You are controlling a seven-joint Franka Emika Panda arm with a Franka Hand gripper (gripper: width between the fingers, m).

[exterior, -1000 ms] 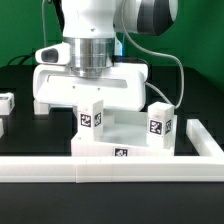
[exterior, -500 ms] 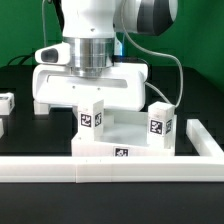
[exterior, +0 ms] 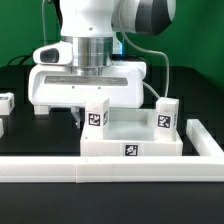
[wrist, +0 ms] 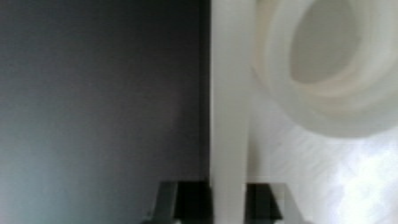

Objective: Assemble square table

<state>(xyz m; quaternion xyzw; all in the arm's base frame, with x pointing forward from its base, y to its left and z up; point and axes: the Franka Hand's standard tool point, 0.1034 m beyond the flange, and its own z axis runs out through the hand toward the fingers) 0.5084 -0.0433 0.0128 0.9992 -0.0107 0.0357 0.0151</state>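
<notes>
The square table is a white slab with a raised rim and lies near the front rail, with a tag on its front edge. Two white tagged legs stand upright on it. My gripper reaches down at the slab's side toward the exterior view's left, beside the nearer leg. In the wrist view the slab's thin white wall runs between my two dark fingers, and the gripper is shut on it. A round corner socket shows beside the wall.
A long white border rail runs along the front and turns back at the exterior view's right. A loose tagged leg lies at the far left. A green backdrop stands behind.
The square table, with both legs on it, has slid a little toward the exterior view's right, and my gripper has turned with it.
</notes>
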